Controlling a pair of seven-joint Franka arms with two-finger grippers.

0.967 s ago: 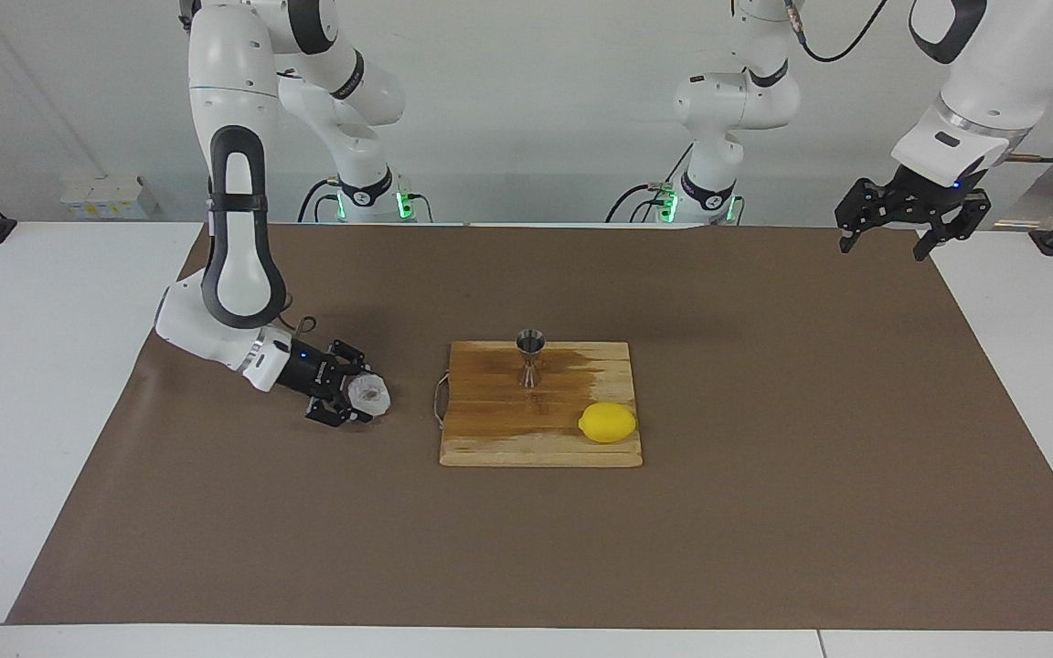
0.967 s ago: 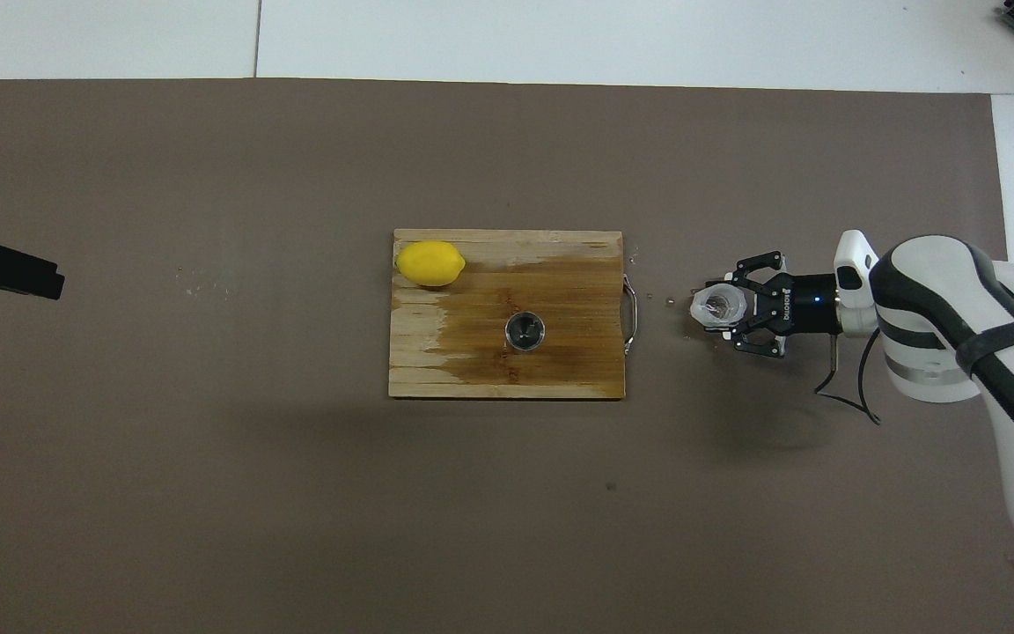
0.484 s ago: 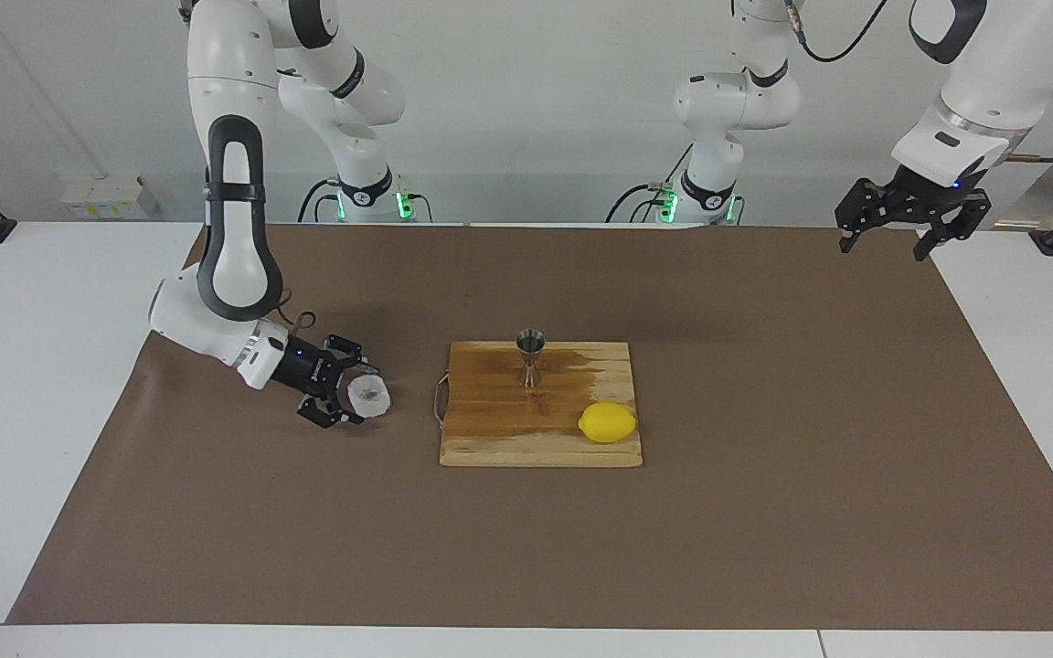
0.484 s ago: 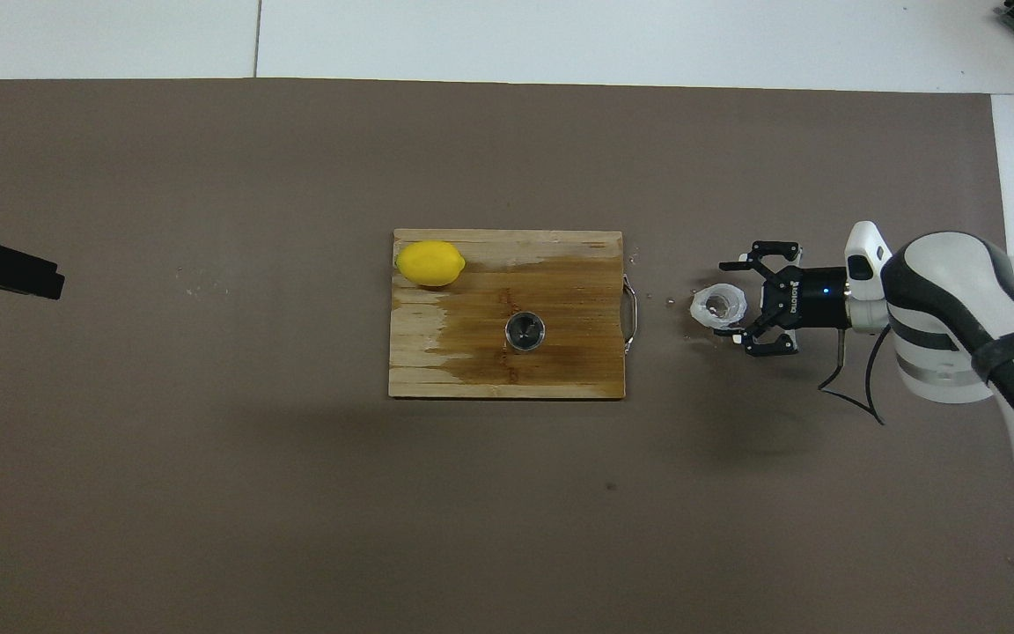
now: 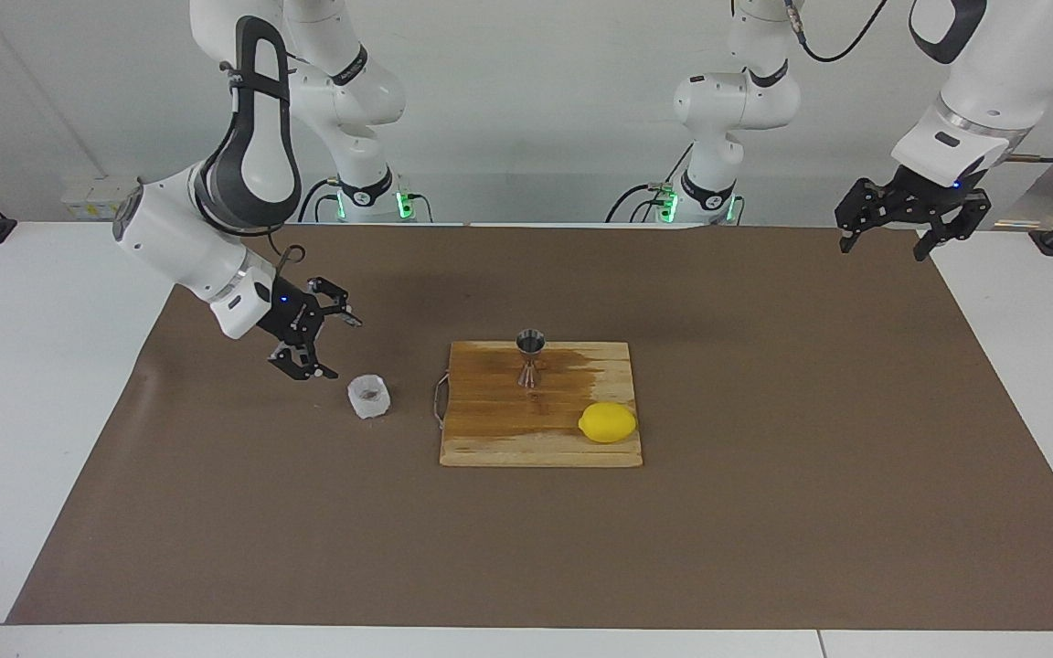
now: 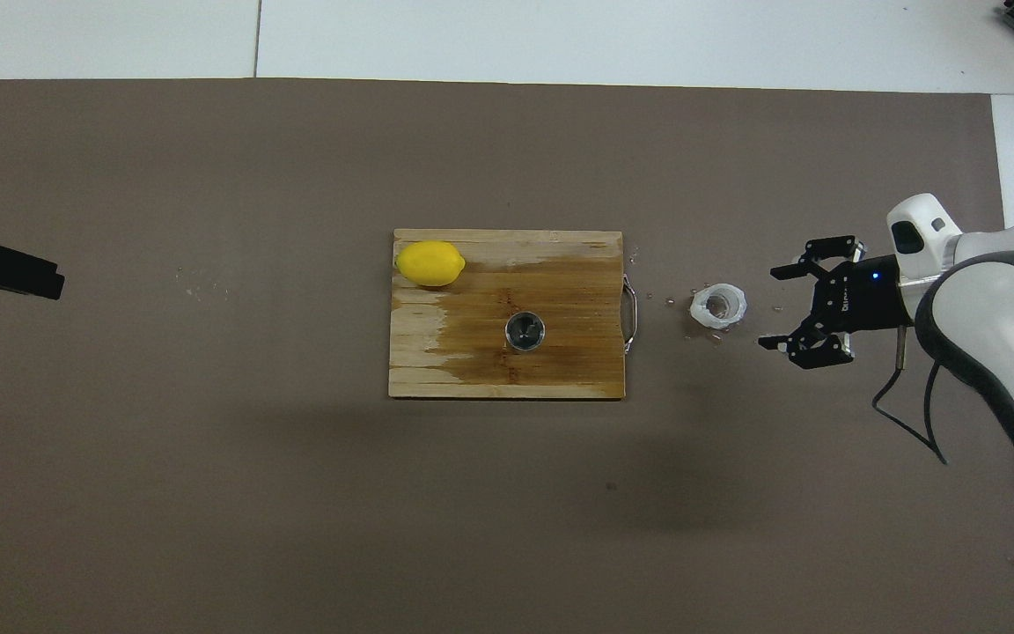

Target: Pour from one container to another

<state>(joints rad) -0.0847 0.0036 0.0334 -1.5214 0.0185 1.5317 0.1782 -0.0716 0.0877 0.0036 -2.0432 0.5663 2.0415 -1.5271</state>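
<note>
Cup (image 5: 368, 396) released: the small translucent whitish container stands upright and alone on the brown table cover (image 5: 764, 512), just beside the handle end of the wooden cutting board (image 5: 490, 448), toward the right arm's end of the table. A second ago the right gripper (image 5: 318, 340) was clamped around it low over the cover; now that gripper has let go, lifted and drawn back toward its own arm's end, fingers spread wide and empty, well clear of the cup. In the overhead view the right gripper (image 6: 796, 310) sits apart from the cup (image 6: 718, 305), a visible gap between them, with a few droplets on the cover around the cup.

On the board, the steel hourglass jigger (image 5: 530, 356) stands upright in the middle of a dark wet patch, its open mouth (image 6: 525, 331) facing up. A lemon (image 5: 608, 422) lies at the board's corner farther from the robots, toward the left arm's end.

The left gripper (image 5: 910, 212) waits raised over the edge of the cover at its own arm's end, fingers parted, holding nothing.

The set-down and retreat suggest the pouring itself is likely over, with the wet board pointing to liquid already tipped at the jigger; whether anything is in the jigger cannot be made out.
</note>
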